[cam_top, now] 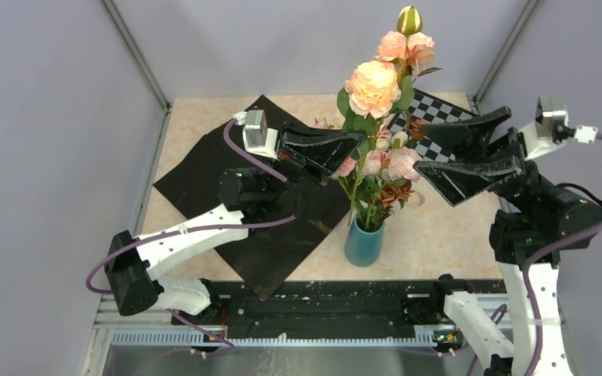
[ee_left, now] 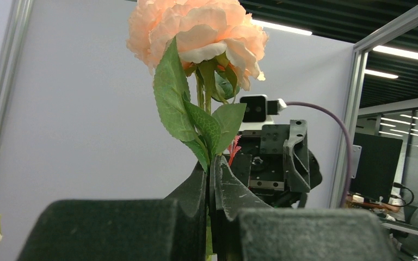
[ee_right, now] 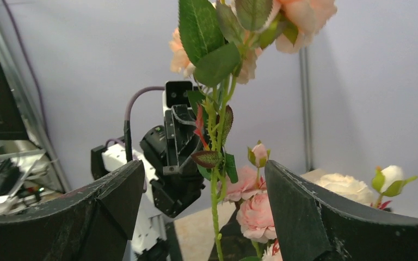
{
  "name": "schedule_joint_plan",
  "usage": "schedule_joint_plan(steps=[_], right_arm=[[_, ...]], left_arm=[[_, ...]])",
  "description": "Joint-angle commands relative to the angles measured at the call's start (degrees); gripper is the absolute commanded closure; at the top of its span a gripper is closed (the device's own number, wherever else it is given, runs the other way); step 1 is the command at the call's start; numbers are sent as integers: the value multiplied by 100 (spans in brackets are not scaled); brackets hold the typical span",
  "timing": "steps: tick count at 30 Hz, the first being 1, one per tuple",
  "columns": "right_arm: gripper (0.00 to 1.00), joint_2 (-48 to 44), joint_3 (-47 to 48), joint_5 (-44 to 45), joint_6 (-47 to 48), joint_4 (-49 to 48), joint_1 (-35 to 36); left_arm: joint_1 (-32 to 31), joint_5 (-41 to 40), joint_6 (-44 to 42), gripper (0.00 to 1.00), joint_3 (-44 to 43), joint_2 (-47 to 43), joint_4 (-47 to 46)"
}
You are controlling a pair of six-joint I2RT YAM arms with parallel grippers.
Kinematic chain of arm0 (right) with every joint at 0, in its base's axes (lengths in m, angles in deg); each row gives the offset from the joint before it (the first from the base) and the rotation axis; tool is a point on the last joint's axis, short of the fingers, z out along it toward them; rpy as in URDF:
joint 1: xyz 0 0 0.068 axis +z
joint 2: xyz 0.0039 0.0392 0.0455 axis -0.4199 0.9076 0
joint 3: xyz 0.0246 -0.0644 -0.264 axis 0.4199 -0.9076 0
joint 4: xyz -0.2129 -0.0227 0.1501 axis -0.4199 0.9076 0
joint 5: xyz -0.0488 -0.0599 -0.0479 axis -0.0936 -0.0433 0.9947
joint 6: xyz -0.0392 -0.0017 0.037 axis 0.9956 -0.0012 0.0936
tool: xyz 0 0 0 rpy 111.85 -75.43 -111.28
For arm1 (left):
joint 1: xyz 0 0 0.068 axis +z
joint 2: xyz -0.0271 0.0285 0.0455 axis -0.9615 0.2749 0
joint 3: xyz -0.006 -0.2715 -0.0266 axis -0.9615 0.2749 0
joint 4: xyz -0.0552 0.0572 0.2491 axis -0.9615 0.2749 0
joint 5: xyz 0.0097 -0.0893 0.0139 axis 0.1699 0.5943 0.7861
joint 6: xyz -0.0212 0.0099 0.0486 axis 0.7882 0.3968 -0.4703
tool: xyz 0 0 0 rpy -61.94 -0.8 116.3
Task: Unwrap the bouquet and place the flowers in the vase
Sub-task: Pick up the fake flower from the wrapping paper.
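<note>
The teal vase (cam_top: 364, 244) stands near the table's front with the flowers (cam_top: 376, 160) upright in it. A tall peach rose (cam_top: 373, 86) (ee_left: 196, 32) rises above the others. My left gripper (cam_top: 350, 153) (ee_left: 212, 171) is shut on this rose's green stem, just under its leaves. My right gripper (cam_top: 419, 153) (ee_right: 204, 185) stands open on the other side of the flowers. The stem (ee_right: 215, 212) is still ahead of its fingertips. Pink roses (ee_right: 256, 215) show lower down. The bouquet's black paper (cam_top: 270, 239) lies spread flat on the table.
A black-and-white checkerboard (cam_top: 439, 110) lies at the back right behind the flowers. Grey walls close in the table (cam_top: 196, 125) on three sides. The black rail (cam_top: 321, 301) with both arm bases runs along the near edge.
</note>
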Motion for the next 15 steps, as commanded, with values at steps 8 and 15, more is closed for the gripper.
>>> schedule_joint_plan(steps=[8,15], right_arm=[[21,891,262,-914,-748,-554,55],[27,1218,589,-844,-232,19,454]], left_arm=[[-27,86,418,100,-139,220,-546],[-22,140,481,100,-240,302,-531]])
